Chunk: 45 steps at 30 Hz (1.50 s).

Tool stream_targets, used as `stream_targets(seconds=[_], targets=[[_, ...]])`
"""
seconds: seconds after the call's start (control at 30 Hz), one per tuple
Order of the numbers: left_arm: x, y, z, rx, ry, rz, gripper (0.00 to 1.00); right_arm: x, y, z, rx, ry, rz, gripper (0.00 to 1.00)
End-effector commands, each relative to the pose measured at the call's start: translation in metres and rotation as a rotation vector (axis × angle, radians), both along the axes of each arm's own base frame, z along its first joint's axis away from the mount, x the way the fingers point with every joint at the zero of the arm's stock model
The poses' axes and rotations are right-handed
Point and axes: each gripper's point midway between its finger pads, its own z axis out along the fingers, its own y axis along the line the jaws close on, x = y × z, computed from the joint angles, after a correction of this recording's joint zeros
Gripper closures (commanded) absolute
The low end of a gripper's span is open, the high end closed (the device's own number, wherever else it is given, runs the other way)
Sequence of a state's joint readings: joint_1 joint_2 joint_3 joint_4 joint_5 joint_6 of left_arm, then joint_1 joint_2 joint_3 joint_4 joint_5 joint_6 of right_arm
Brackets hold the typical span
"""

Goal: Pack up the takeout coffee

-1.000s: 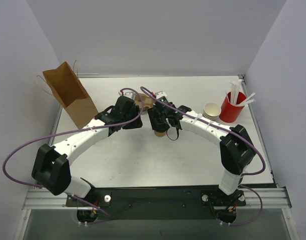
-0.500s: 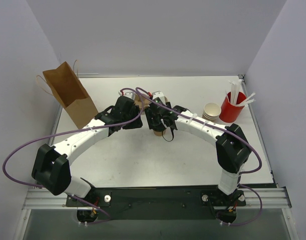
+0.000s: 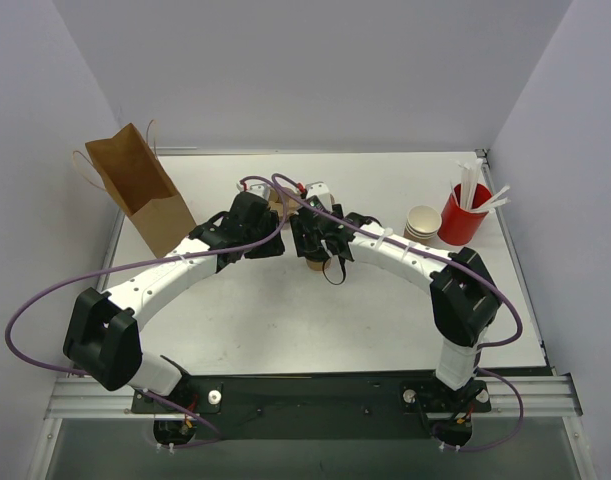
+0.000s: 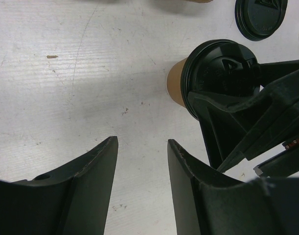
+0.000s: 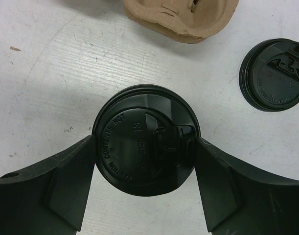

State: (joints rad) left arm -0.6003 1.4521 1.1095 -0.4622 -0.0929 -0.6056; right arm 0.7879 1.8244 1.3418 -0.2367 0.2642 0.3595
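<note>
The takeout coffee point(image 5: 144, 147), a brown kraft cup with a round black lid, stands on the white table. In the right wrist view my right gripper point(image 5: 145, 149) has a finger touching each side of the lid, shut on it. The cup's brown wall point(image 4: 177, 84) shows in the left wrist view, and the cup shows under the right gripper in the top view point(image 3: 316, 265). My left gripper point(image 4: 142, 147) is open and empty, low over bare table just left of the cup. Both grippers meet mid-table in the top view, left point(image 3: 273, 238) and right point(image 3: 315, 248).
A spare black lid point(image 5: 275, 74) lies right of the cup. A pulp cup carrier point(image 5: 181, 17) sits just behind it. An open brown paper bag point(image 3: 140, 190) stands at the far left. A stack of tan cups point(image 3: 422, 222) and a red cup with white sticks point(image 3: 465, 213) stand at the far right.
My right arm and the cup under it shifted slightly left over the first half second, then held still. The left arm has not moved.
</note>
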Motion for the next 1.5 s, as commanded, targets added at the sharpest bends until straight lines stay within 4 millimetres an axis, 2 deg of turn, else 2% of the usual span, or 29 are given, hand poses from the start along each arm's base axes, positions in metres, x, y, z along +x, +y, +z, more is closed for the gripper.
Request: stream_targets(seconds=[0.0,0.23,0.87,1.07,1.17,1.3,1.47], targets=[[0.006,-0.001,0.014,-0.023,-0.044,0.0,0.45,-0.078,-0.105,-0.099,-0.485,0.357,-0.015,0.39],[0.006,-0.001,0.014,-0.02,-0.042,-0.001,0.45,-0.083,-0.117,-0.105,-0.542,0.363,-0.024,0.39],[0.003,0.003,0.014,-0.007,-0.039,0.005,0.45,-0.093,-0.121,-0.115,-0.565,0.385,-0.028,0.39],[0.004,0.002,0.019,-0.017,-0.049,-0.001,0.45,-0.102,-0.116,-0.118,-0.467,0.419,-0.058,0.39],[0.003,0.001,0.022,-0.024,-0.055,-0.003,0.45,-0.096,-0.112,-0.108,-0.394,0.387,-0.098,0.39],[0.002,0.001,0.026,-0.032,-0.063,-0.007,0.45,-0.085,-0.112,-0.084,-0.315,0.329,-0.151,0.4],[-0.003,0.002,0.029,-0.037,-0.065,-0.019,0.45,-0.085,-0.118,-0.063,-0.243,0.297,-0.199,0.4]])
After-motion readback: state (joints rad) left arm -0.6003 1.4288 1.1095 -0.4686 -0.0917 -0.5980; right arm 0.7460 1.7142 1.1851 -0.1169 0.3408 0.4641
